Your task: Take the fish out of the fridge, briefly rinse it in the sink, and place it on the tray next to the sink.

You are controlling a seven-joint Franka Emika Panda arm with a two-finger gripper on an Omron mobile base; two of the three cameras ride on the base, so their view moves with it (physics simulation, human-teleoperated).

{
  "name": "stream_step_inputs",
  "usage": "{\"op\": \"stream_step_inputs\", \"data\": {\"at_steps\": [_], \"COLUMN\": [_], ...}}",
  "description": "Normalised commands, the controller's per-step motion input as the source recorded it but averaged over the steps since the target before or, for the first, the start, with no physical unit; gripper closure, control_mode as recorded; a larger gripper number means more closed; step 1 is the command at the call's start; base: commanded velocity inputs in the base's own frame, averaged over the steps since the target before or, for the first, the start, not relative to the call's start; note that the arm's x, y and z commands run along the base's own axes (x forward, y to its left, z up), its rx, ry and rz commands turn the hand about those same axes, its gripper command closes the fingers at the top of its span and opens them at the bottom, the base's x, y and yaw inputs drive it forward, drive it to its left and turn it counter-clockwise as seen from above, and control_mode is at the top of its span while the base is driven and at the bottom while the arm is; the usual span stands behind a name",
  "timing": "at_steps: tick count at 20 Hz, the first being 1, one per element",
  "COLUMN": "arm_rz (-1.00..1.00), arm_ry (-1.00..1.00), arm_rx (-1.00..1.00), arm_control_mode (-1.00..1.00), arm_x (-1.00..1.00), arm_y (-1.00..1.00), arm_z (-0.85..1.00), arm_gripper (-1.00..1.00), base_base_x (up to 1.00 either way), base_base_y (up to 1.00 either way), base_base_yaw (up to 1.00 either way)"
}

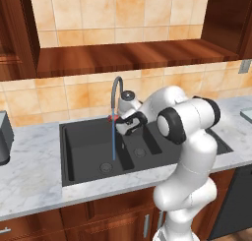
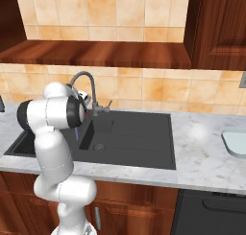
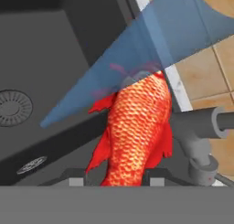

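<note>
- Gripper (image 3: 119, 182) clamps the tail end of the fish (image 3: 137, 127), jaws closed on its red-orange body, above the sink (image 1: 78, 151).
- Water stream (image 3: 151, 49) crosses the fish's far end; judged the rinse step, best done by holding the body steady in the flow and keeping the grip firm.
- Faucet (image 1: 116, 87) rises just beyond, so clearance matters.
- Tray (image 2: 235, 142) waits farther along the counter (image 2: 202, 157), well apart from the sink.
</note>
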Motion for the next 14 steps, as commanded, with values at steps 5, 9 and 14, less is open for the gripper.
{"op": "stream_step_inputs", "data": {"at_steps": [5,9,14], "arm_rz": [0.0,-0.07,-0.14], "arm_ry": [0.12,0.07,0.0], "arm_rx": [0.18,0.33,0.29], "arm_control_mode": [-1.0,-1.0,-1.0], "arm_x": [-0.98,-1.0,-1.0], "arm_y": [0.18,0.0,0.0], "arm_z": [0.71,0.99,1.0], "arm_gripper": [1.0,1.0,1.0], "base_base_x": [0.0,0.0,0.0], "base_base_y": [0.0,0.0,0.0], "base_base_yaw": [0.0,0.0,0.0]}}
